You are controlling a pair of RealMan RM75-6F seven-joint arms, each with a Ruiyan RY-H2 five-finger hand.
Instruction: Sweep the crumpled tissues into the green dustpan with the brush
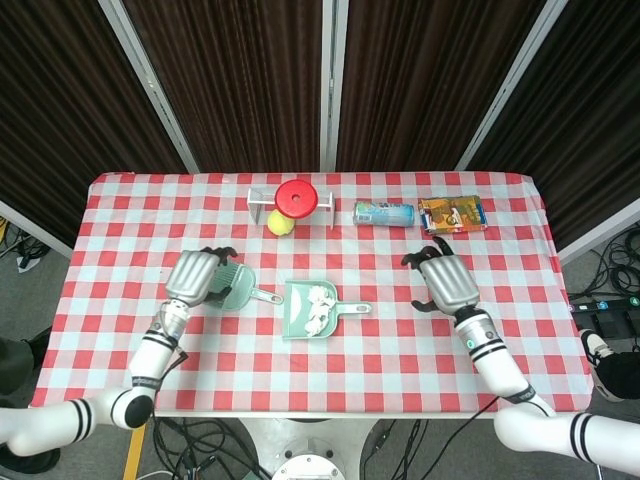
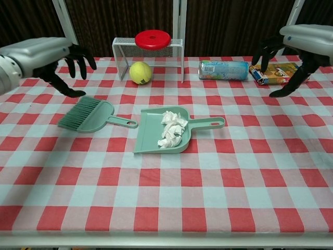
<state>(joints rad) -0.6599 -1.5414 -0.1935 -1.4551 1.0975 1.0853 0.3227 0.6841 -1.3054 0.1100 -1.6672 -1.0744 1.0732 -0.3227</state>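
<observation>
The left robot hand hovers empty with fingers spread, just above and behind the brush, which lies flat on the counter, its handle pointing right toward the green dustpan. The right robot hand is likewise empty and spread, well off to the right. The crumpled tissues already sit in the dustpan, so the sweep looks done.

Brush bristles partly under left robot hand, head view.
</observation>
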